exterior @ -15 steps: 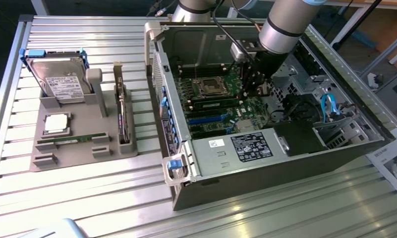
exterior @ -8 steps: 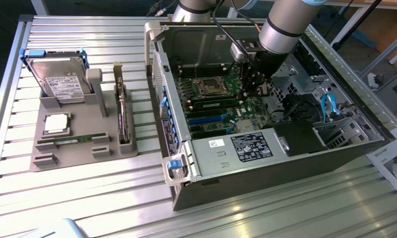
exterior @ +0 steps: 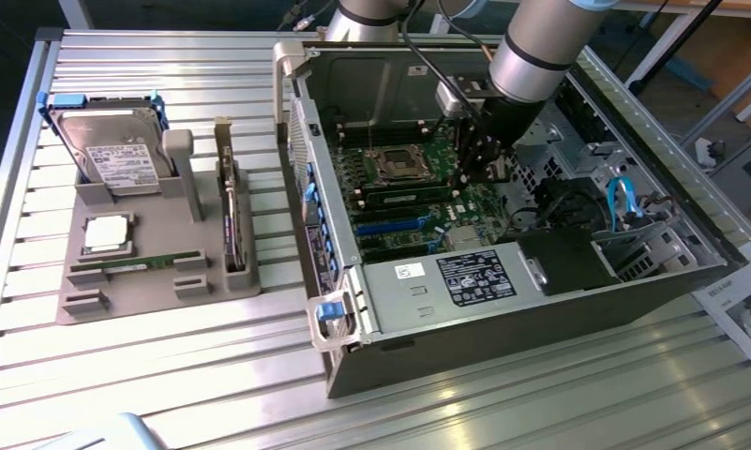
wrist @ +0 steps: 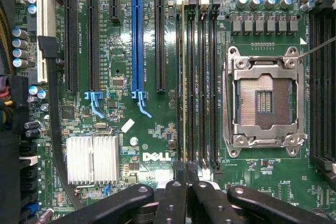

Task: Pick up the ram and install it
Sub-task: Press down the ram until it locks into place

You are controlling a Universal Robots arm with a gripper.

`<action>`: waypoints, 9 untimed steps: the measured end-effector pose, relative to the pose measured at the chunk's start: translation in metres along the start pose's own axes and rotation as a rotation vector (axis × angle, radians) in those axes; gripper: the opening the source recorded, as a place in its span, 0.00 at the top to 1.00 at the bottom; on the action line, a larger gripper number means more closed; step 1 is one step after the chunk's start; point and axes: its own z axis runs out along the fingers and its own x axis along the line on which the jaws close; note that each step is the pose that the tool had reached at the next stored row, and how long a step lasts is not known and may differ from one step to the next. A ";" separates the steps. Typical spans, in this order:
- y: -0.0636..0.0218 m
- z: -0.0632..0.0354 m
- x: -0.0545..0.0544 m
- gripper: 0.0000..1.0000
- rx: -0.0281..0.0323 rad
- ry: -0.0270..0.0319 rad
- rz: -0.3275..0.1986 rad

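Jaws pressed together, with nothing I can make out between the fingertips. They hang low inside the open computer case, right over the motherboard. The case lies on its side with the panel off, I'd say so the board faces up and the arm can come straight down at it.

On my wrist view the fingertips line up with the end of the memory slots beside the empty processor socket. A thin pale strip runs along the slot nearest them. I can't tell whether that is a seated module or part of the slot.

The ram stands on its edge in slots at the front of the grey holder on the worktop, well apart from the jaws. The slots probably fix its position for a repeatable grasp. Behind it sit the processor chip and the hard drive, each in its own place.
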 end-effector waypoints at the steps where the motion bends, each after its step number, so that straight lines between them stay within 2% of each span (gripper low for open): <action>1: 0.0000 0.0001 0.000 0.90 -0.0001 0.0001 0.000; 9: 0.0000 0.0009 0.000 0.90 0.0000 0.0000 0.000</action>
